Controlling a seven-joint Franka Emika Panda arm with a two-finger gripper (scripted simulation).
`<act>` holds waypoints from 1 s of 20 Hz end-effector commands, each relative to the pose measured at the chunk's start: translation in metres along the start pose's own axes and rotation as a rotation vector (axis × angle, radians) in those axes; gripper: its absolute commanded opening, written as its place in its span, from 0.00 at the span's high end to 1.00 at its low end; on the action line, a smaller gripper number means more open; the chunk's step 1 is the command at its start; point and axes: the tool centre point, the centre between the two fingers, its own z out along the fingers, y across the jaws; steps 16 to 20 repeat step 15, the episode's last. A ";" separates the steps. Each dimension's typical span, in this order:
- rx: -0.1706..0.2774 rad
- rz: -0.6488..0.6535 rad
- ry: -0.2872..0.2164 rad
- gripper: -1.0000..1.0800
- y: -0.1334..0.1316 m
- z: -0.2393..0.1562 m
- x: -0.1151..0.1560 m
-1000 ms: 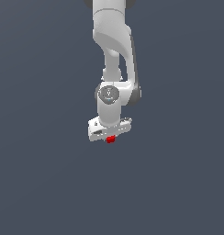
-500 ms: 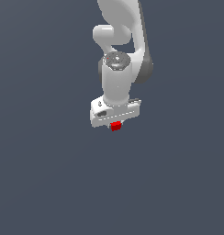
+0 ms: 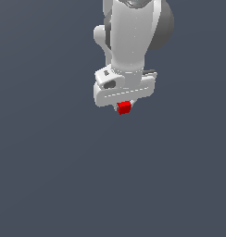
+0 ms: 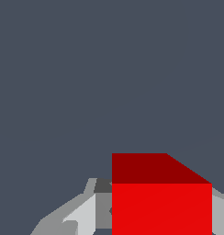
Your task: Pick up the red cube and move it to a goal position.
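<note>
Red cube, small, plain-faced and bright, sits pinched between the white gripper's fingers, closed on it beneath the arm, presumably held so for carrying to the goal, which is not visible.

White arm comes down from the top of the exterior view, wrist pointing down. Gripper sits at its lower end, closed on the red cube, which pokes out just below the white gripper body between the fingers. Plain dark grey-blue background all around, below the gripper too.
</note>
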 end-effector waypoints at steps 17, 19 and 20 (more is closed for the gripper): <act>0.000 0.000 -0.001 1.00 -0.016 -0.074 0.004; 0.000 0.000 -0.001 1.00 -0.016 -0.074 0.004; 0.000 0.000 -0.001 1.00 -0.016 -0.074 0.004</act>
